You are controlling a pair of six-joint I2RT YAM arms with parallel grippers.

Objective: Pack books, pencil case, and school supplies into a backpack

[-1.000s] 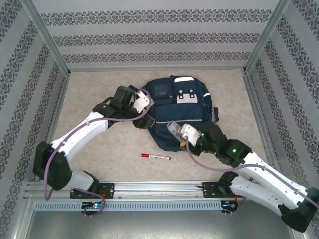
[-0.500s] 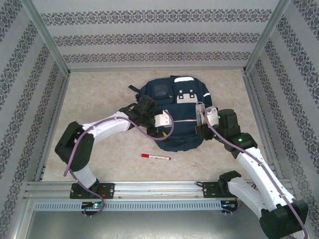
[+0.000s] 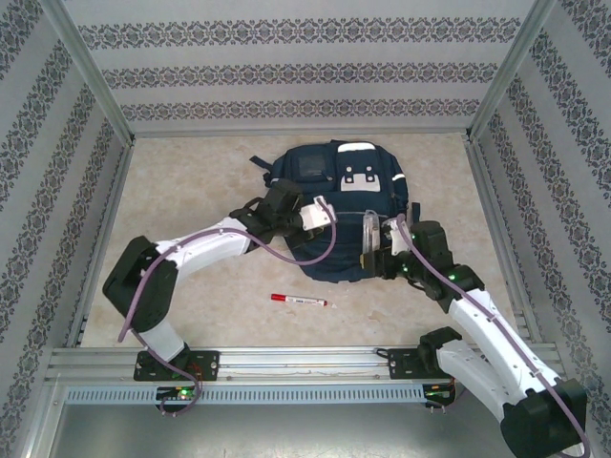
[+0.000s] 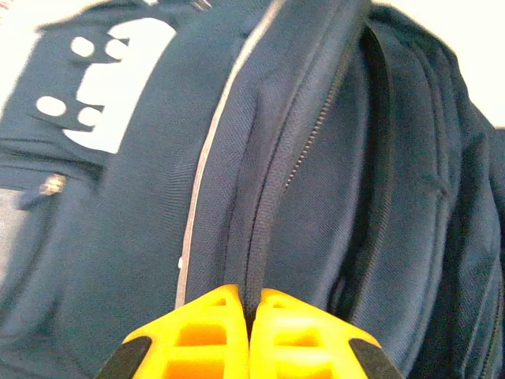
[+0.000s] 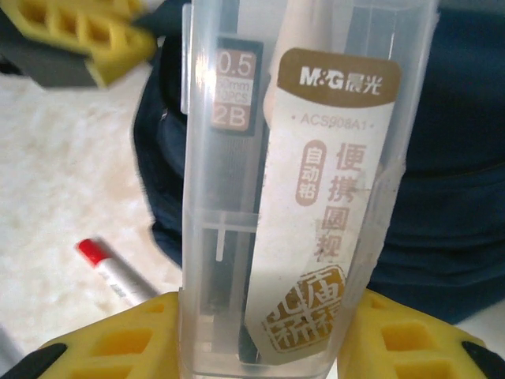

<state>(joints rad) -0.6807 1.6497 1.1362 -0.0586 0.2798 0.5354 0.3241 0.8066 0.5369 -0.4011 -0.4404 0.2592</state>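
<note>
School kit on the way in: the right tool [image 5: 264, 341] clamps the lower end of a clear plastic pack [image 5: 300, 197], its yellow fingers part open around it. The label reads "M&G" and "ACS908A1" above Chinese characters; a tube inside is marked "0.5" and "2B". From above, the pack sits over the near right part of the navy backpack [image 3: 387, 205], which lies mid-tabletop [image 3: 191, 181]. The left tool [image 4: 249, 335], closed tight, pinches a fabric ridge beside the backpack's zip. A red-capped white marker [image 3: 298, 301] lies just in front of the backpack, apart from both tools.
</note>
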